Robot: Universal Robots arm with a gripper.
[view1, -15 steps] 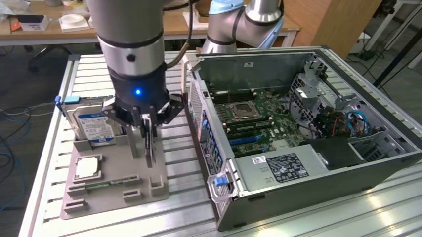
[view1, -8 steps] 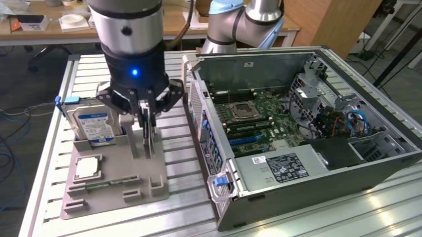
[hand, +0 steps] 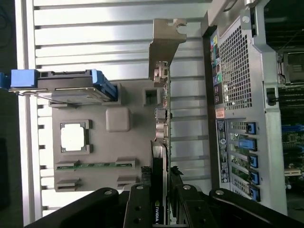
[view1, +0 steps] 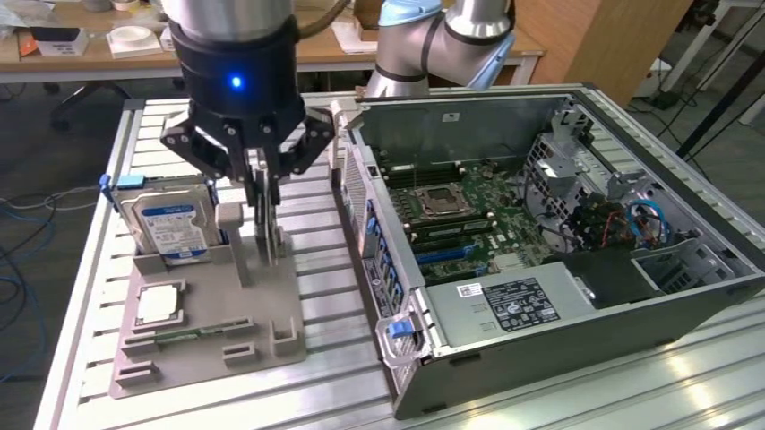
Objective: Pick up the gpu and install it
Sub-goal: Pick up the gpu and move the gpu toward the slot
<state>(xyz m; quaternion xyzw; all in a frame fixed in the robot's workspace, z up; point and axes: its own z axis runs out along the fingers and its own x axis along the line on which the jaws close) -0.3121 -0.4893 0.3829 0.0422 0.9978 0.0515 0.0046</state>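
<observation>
The gpu, a thin black card seen edge-on with a silvery end bracket, is held upright in my gripper over the grey holder block. My gripper reaches straight down over it, a finger on each side of the card, shut on it. In the exterior view the gripper hangs over the same grey holder block, its fingers close together around the card's thin edge. The card has lifted off the holder.
A silver hard drive with blue clips stands in the holder beside the gripper. A processor and a green memory stick lie in it too. The open computer case with its motherboard stands on the exterior view's right.
</observation>
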